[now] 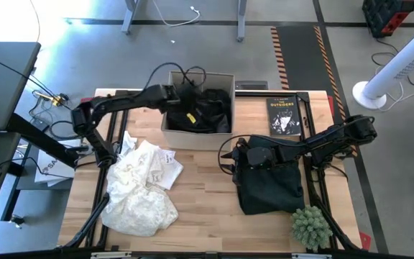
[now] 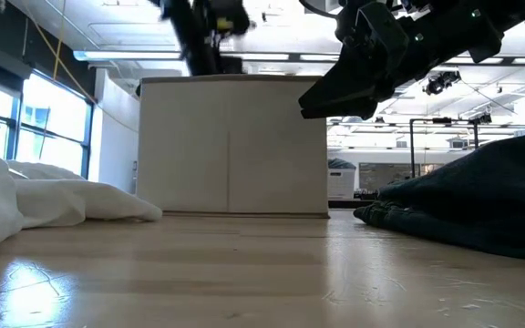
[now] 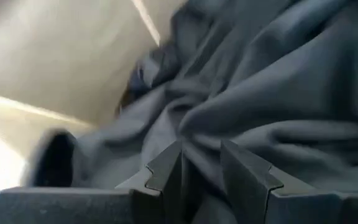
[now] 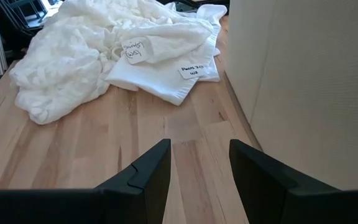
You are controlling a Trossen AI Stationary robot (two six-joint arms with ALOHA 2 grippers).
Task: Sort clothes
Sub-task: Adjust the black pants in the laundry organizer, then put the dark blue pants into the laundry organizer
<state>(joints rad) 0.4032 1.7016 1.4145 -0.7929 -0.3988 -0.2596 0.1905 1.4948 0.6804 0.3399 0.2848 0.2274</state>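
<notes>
A cardboard box (image 1: 165,129) stands at the table's far middle with dark clothes (image 1: 207,111) piled in it. My left gripper (image 1: 187,97) reaches into the box from the left and is part open over dark cloth (image 3: 253,93). A heap of white clothes (image 1: 142,191) with paper tags lies on the table's left half. A dark garment (image 1: 268,188) lies flat on the right half. My right gripper (image 1: 225,155) hovers open and empty above the bare wood between the dark garment and the white heap, near the box's front wall (image 4: 303,81). My left gripper holds its two fingers apart at the dark cloth (image 3: 194,134), coming from above and slanting down into the box. The cloth lies slack on the pile in the box. Whether the gripper holds any of it, and how many layers, cannot be told.
A black book with white lettering (image 1: 284,115) lies to the right of the box. A small green spiky plant (image 1: 311,226) stands at the near right corner. Bare wood (image 1: 207,208) shows between the white heap and the dark garment.
</notes>
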